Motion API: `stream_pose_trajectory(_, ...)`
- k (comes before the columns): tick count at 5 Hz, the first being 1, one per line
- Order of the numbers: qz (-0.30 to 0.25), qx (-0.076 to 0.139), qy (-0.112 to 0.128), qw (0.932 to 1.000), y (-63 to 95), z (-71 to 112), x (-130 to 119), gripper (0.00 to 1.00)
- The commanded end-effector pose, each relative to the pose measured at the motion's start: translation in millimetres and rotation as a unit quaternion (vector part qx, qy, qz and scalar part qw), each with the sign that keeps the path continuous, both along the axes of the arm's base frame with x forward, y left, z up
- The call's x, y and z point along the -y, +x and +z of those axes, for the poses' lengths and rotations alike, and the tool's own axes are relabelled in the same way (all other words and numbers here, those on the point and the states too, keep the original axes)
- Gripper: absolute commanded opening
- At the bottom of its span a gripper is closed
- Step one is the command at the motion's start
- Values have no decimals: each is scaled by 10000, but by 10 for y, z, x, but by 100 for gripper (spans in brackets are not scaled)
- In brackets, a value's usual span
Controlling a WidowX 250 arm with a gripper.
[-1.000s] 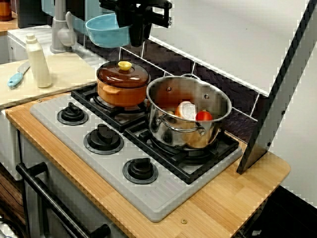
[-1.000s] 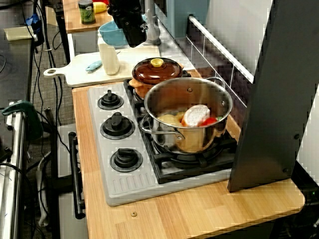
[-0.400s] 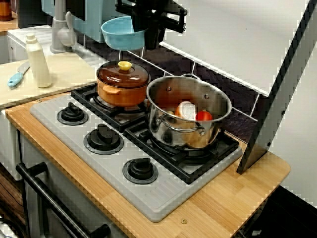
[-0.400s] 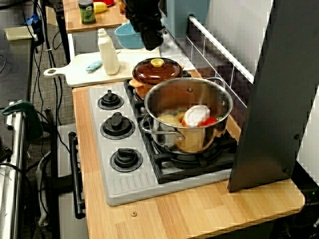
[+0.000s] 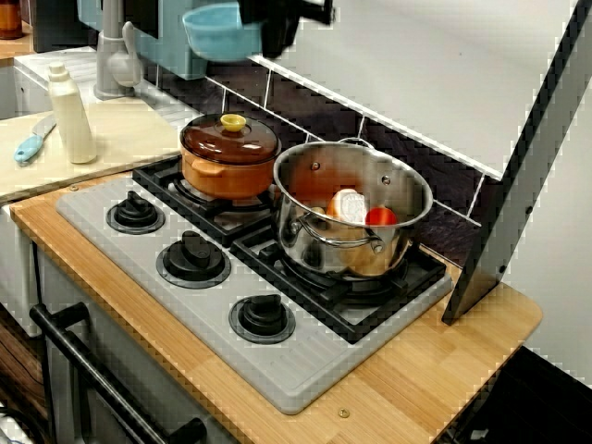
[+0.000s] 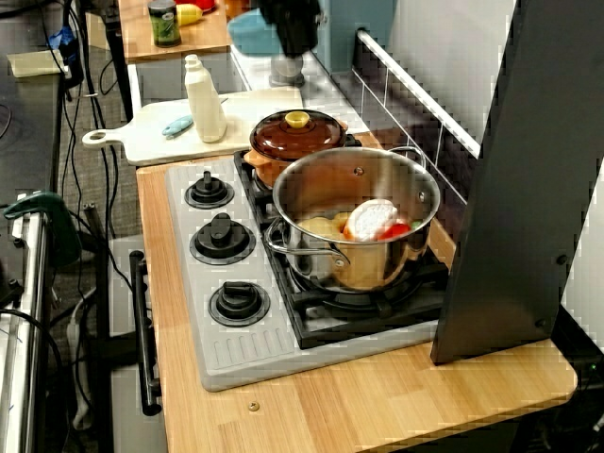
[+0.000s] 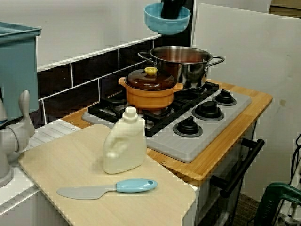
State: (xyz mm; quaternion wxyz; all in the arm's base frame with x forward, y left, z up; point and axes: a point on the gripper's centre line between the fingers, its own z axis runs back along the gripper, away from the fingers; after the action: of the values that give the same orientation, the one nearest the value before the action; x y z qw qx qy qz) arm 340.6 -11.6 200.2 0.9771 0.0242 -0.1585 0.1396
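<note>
Lifted higher, the gripper point(image 7: 172, 12) points down, clamping the blue bowl point(image 7: 160, 24).

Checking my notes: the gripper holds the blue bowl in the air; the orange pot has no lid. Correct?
No. The gripper holds the blue bowl in the air, but the orange pot has a brown lid on; the side view shows it.

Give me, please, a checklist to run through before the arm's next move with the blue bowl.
1. Gripper shut on the bowl rim: ok.
2. Bowl level: ok, upright in the view from the side.
3. Bowl's contents: cannot tell, inside barely seen.
4. Bowl clear of brown pot: ok, well higher than its lid.
5. Steel pot uncovered: ok, food inside.
6. Whole gripper in view: not ok, cut off by the picture tops.
</note>
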Motion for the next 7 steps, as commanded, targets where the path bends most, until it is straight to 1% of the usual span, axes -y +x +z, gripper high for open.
stream_pose_trajectory(1, -12, 75, -48, 10000, 55, 243, -242, 0)
stream_pose_trajectory(2, -114, 8, 3, 9999, -5, 288, -299, 0)
stream_pose_trajectory(3, -113, 40, 128, 9998, -47, 331, -448, 0)
stream_pose_trajectory(4, -109, 24, 160, 9998, -44, 346, -579, 0)
stream_pose_trajectory(5, -150, 17, 158, 9998, -35, 385, -620, 0)
stream_pose_trajectory(6, -194, 22, 138, 9997, -51, 450, -597, 0)
stream_pose_trajectory(7, -256, 98, 124, 9995, -74, 518, -526, 0)
